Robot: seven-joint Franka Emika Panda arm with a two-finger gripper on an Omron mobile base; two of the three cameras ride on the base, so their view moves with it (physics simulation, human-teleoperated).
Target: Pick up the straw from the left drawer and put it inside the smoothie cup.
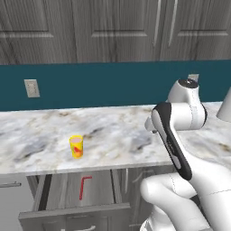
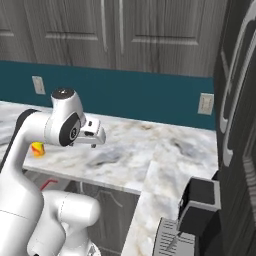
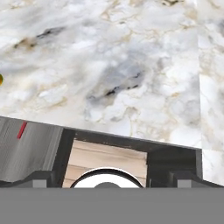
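My gripper [image 2: 95,134] hangs with jaws spread wide and empty over the counter [image 1: 117,131], right of the cup [image 1: 76,146], while the straw [image 1: 84,186] lies low in the open drawer [image 1: 72,212], so I may clip the counter edge reaching down.

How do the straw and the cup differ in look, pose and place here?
The straw is thin and all red; the cup is stubby and yellow. The straw lies flat in the open drawer; the cup stands upright on the counter. Both carry red.
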